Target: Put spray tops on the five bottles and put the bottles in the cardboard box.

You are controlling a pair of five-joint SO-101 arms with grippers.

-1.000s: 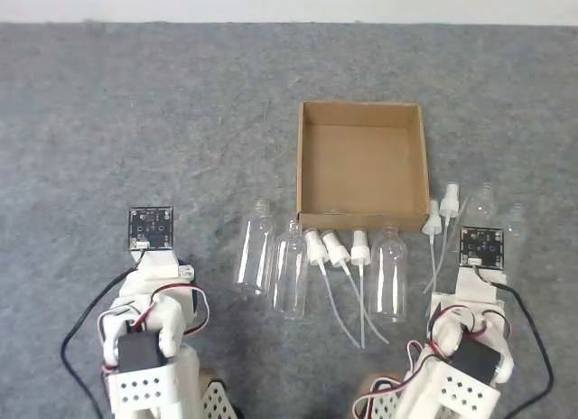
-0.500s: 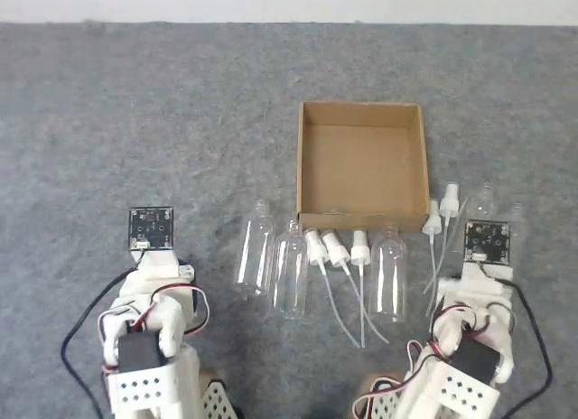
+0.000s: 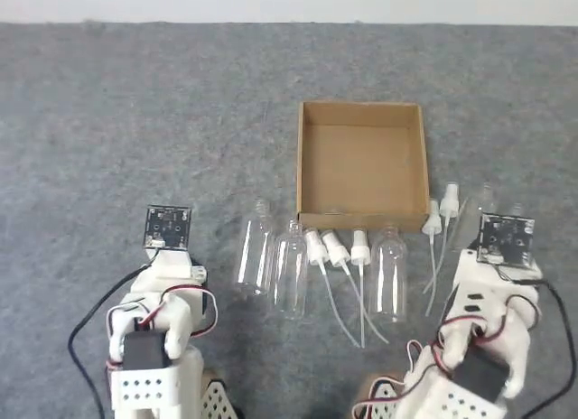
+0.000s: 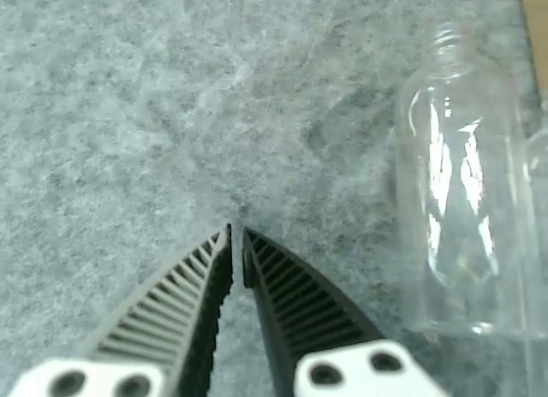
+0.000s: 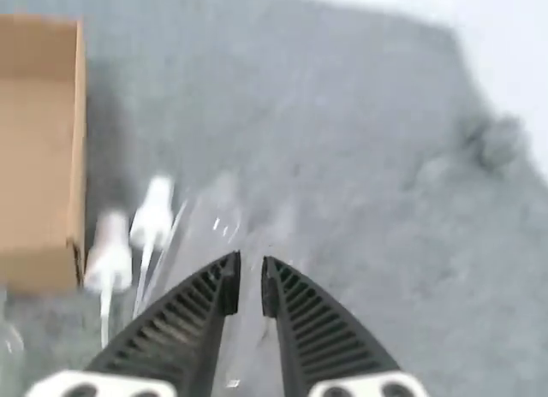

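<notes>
Grey felt table [image 3: 135, 103]: cardboard box [image 3: 301, 162], clear bottles [image 3: 254, 249] lying flat, 5 spray tops [image 3: 360, 249] btw them.

We see the box [image 3: 361, 166]: brown cardboard, open-topped, nothing inside. Just before its near wall three clear, uncapped bottles lie flat with their necks toward it: the left bottle [image 3: 254, 247], the second bottle [image 3: 290, 267] just beside it, and the third bottle [image 3: 389, 270] by the near right corner. Between the second and third lie three white tops [image 3: 336, 249], tubes trailing away from the box. Off its right near corner lie two more tops [image 3: 449, 200], then a fourth bottle [image 3: 479, 205]; a fifth bottle [image 3: 517, 208] beyond is mostly hidden.
</notes>
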